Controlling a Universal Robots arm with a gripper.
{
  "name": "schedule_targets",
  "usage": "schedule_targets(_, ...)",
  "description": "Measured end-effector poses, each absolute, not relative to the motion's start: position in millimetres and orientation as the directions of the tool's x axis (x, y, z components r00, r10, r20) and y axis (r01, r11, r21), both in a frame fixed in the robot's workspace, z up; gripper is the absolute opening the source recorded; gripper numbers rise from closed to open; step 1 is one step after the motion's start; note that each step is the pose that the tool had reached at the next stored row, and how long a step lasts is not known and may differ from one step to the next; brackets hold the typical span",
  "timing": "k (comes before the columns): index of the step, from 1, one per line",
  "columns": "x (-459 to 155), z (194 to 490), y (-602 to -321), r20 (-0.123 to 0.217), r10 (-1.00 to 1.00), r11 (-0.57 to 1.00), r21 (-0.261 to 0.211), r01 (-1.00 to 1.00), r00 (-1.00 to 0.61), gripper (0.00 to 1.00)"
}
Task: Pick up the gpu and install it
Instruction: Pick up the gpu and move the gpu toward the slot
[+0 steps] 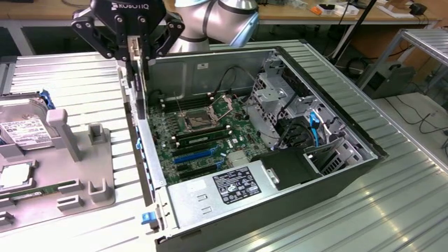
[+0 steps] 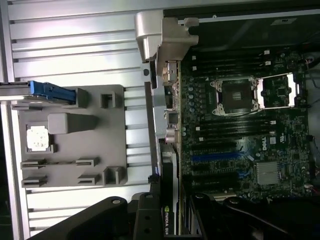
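Note:
My gripper [image 1: 137,51] hangs over the open computer case's side wall [image 1: 144,152], at the exterior view's upper left. It is opening around the gpu [image 1: 139,71], which hangs edge-on and upright, its silvery bracket strip pointing down along the case wall. In the wrist view the gpu [image 2: 168,186] shows its black edge with a printed label between my fingers [image 2: 145,215], and its bracket strip [image 2: 151,125] runs beside the motherboard [image 2: 240,130]. The blue expansion slots [image 1: 194,156] [image 2: 215,157] lie on the board below the card, apart from it.
A grey fixture tray [image 1: 84,173] [image 2: 95,145] lies at the exterior view's left, bearing a hard drive [image 1: 21,131] and a memory stick [image 1: 39,190]. Inside the case stand the power supply [image 1: 224,191], a drive cage [image 1: 276,102] and loose cables [image 1: 311,128].

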State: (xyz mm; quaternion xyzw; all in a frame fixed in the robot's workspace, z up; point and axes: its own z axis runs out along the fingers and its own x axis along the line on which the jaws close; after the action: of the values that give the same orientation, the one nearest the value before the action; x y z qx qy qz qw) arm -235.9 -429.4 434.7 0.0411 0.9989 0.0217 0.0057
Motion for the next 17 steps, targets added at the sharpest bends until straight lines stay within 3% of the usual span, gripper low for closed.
schedule_targets(17, -195, 435, -429, -0.009, 0.082, 0.996, 0.044, 0.082, -0.997, 0.27)
